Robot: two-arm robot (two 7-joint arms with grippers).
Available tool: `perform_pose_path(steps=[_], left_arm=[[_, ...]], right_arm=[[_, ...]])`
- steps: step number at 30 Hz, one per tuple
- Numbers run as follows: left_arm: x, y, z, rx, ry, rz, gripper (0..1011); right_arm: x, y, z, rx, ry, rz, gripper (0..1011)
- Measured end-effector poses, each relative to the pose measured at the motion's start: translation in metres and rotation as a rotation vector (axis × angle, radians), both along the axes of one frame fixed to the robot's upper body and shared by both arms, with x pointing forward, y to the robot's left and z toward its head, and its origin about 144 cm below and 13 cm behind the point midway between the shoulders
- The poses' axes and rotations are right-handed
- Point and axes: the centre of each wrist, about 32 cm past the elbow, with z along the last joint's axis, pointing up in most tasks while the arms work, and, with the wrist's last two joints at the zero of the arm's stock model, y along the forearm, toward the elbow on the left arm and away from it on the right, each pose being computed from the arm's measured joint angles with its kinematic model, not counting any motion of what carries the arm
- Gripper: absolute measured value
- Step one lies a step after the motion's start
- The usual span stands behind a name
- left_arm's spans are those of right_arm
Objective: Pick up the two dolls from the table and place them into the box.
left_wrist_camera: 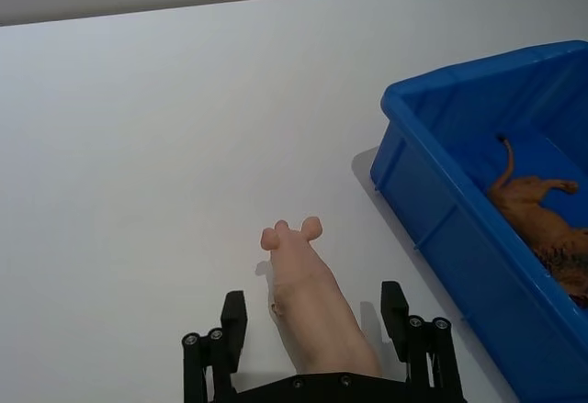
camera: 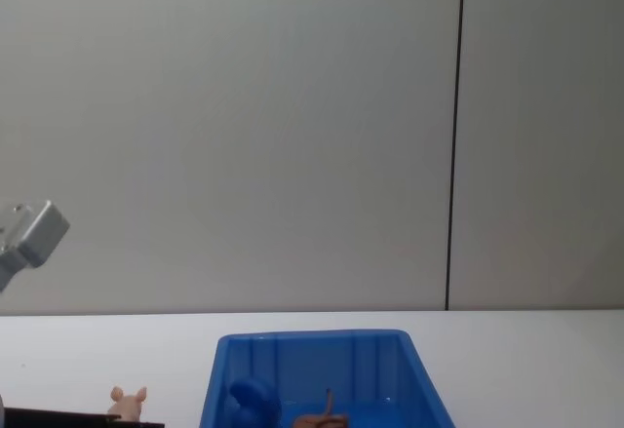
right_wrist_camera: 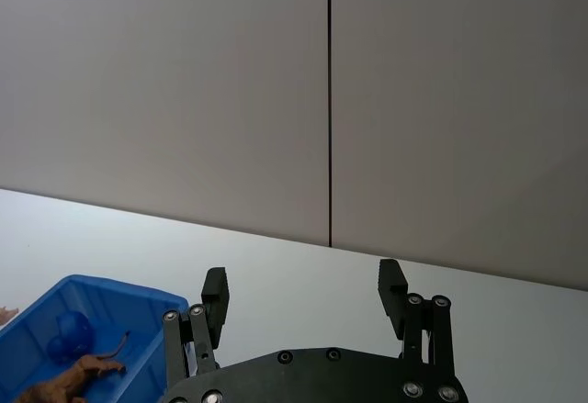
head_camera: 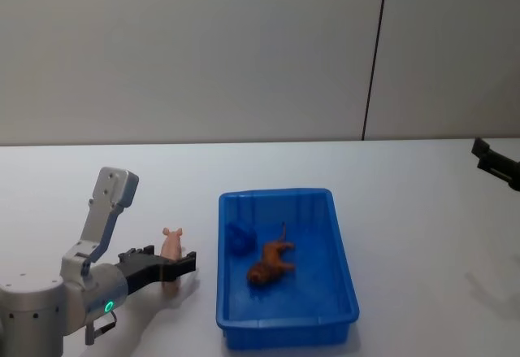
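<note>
The left gripper (left_wrist_camera: 315,330) sits low over the table (head_camera: 406,186), its jaws apart on either side of the pink pig doll (left_wrist_camera: 308,297); contact with the doll cannot be confirmed. The pig stands on the table just left of the box (head_camera: 345,280). The brown lion doll (head_camera: 270,262) lies inside the box beside a small blue object (head_camera: 238,237). The right gripper (right_wrist_camera: 303,297) is raised at the far right, jaws apart and holding nothing.
</note>
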Motion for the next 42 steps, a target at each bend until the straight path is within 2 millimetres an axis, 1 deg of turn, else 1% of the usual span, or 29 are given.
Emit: perform_pose_path(steps=[1, 3, 4, 9, 10, 11, 13, 18, 26, 36, 42], left_arm=[[0.001, 0.0, 0.0, 0.001, 0.003, 0.001, 912], [0.001, 0.0, -0.001, 0.001, 0.006, 0.002, 882], [0.002, 0.0, -0.001, 0.002, 0.008, 0.003, 832], [0.003, 0.0, -0.002, 0.003, 0.014, 0.005, 727], [0.003, 0.0, -0.002, 0.004, 0.016, 0.006, 663], [0.004, 0.0, -0.002, 0.004, 0.016, 0.006, 644], [0.004, 0.0, -0.002, 0.004, 0.018, 0.007, 565], [0.005, 0.0, -0.002, 0.005, 0.02, 0.008, 524], [0.004, -0.001, -0.002, 0.006, 0.007, 0.006, 511], [0.002, -0.002, 0.006, 0.001, -0.083, -0.001, 511], [0.001, -0.003, 0.015, -0.013, -0.171, -0.026, 511]], right_arm=[[0.0, 0.0, 0.0, 0.0, 0.0, 0.0, 1001], [0.0, 0.0, 0.0, 0.0, 0.0, 0.0, 1001], [0.0, 0.0, 0.0, 0.0, 0.0, 0.0, 1001], [0.0, 0.0, 0.0, 0.0, 0.0, 0.0, 1001], [0.0, 0.0, 0.0, 0.0, 0.0, 0.0, 1001], [0.0, 0.0, 0.0, 0.0, 0.0, 0.0, 1001], [0.0, 0.0, 0.0, 0.0, 0.0, 0.0, 1001], [0.0, 0.0, 0.0, 0.0, 0.0, 0.0, 1001], [0.0, 0.0, 0.0, 0.0, 0.0, 0.0, 1001], [0.0, 0.0, 0.0, 0.0, 0.0, 0.0, 1001], [0.0, 0.0, 0.0, 0.0, 0.0, 0.0, 1001]])
